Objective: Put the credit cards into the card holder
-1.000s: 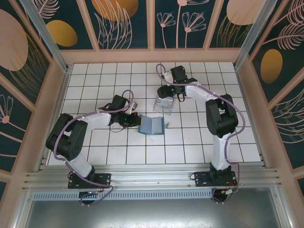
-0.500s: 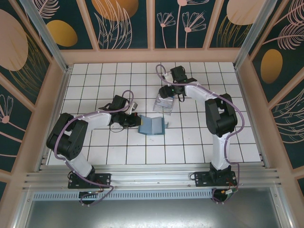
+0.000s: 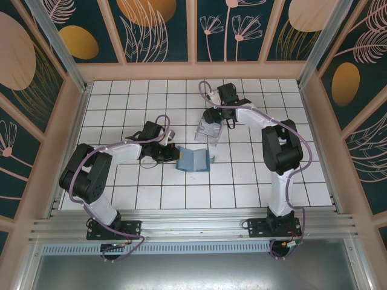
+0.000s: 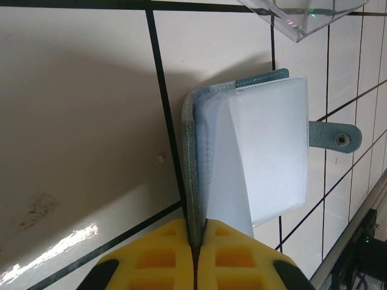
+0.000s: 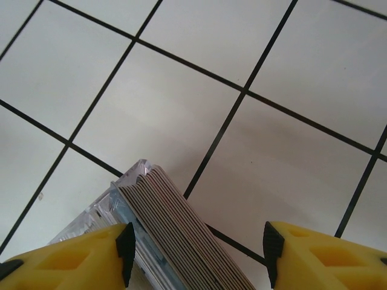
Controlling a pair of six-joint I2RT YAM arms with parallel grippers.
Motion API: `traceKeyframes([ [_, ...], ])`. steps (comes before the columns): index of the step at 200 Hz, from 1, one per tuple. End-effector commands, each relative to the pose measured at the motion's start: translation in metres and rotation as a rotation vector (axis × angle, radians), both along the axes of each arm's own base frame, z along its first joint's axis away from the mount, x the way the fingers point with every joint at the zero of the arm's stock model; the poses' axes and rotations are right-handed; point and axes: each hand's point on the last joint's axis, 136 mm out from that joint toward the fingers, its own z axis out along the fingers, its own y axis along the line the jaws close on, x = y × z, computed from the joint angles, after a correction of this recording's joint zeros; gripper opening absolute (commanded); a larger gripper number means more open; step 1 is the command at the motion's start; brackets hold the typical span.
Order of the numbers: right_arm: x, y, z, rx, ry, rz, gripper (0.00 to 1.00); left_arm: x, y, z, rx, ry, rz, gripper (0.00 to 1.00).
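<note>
Left tool point(image 4: 195, 257) is pinning the card holder point(image 4: 260, 157) while the right tool point(image 5: 198, 248) is lining up over the credit cards point(image 5: 181, 235)

The left tool is squeezing its jaws fully together on the near edge of the card holder, which is lying open on the table point(image 4: 78, 90) just ahead of it. This is probably steadying it so it cannot slide or flip shut when a card goes in. The right tool is hanging with jaws wide apart and gripping nothing, and the cards are standing on edge in the clear tray point(image 5: 106, 211) directly beneath it, between its fingers (a pick looks near, I judge). Bare tile is lying open beyond both tools. The tray's corner is sitting near the far side of the holder from the left tool, so the carry is looking short but tight.
</note>
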Motion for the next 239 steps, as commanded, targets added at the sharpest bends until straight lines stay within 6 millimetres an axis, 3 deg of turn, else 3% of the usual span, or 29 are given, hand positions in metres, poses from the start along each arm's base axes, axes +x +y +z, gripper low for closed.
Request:
traceKeyframes([
  [1, 0.008, -0.002, 0.037, 0.027, -0.086, -0.016, 0.61, 0.002, -0.001, 0.0, -0.02, 0.006, -0.001, 0.08],
  [57, 0.0, 0.008, 0.03, 0.044, -0.046, 0.038, 0.62, 0.001, -0.001, 0.001, -0.02, 0.003, -0.003, 0.08],
  [79, -0.003, 0.01, 0.018, 0.02, -0.023, 0.048, 0.7, 0.001, -0.001, 0.0, -0.02, 0.005, -0.003, 0.08],
  [140, -0.001, 0.007, -0.006, -0.015, 0.025, 0.036, 0.71, 0.0, -0.001, 0.0, -0.018, 0.005, -0.003, 0.08],
  [205, 0.002, -0.001, -0.008, -0.05, 0.013, 0.012, 0.7, 0.0, -0.001, -0.001, -0.018, 0.005, -0.003, 0.08],
  [239, 0.008, -0.006, 0.008, -0.042, -0.038, -0.014, 0.66, 0.001, -0.001, 0.0, -0.019, 0.004, -0.004, 0.08],
])
